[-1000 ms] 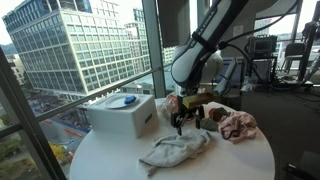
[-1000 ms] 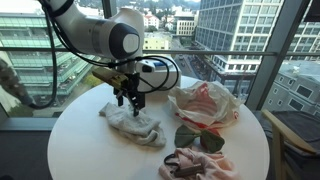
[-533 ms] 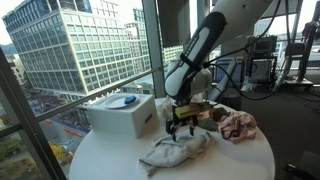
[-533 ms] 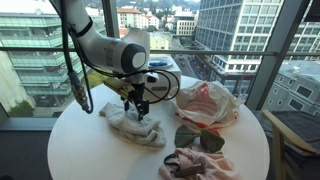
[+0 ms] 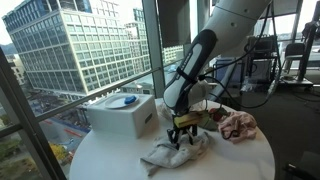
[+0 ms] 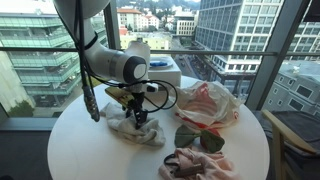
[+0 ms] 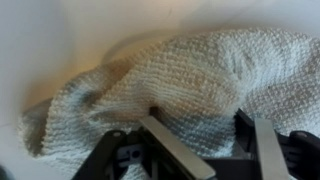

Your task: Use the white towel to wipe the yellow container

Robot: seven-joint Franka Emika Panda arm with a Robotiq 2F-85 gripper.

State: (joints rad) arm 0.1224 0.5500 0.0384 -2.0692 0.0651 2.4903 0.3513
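Half sunk into the white towel [image 5: 172, 152], crumpled on the table [image 5: 245, 160]; held the gripper [image 5: 182, 133] straight down, jaws open astride a fold, nothing clamped yet, probably to pinch cloth before wiping.

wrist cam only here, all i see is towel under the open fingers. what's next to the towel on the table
Observer: A white box with a blue item on top stands beside the white towel, on the window side.
Operator: and on the other side
Observer: A crumpled pink cloth lies apart from the towel, near the table's edge.
Operator: see the yellow container anywhere
Observer: I cannot pick one out for sure. The largest other thing is a pale crumpled bag, lying apart from the towel.
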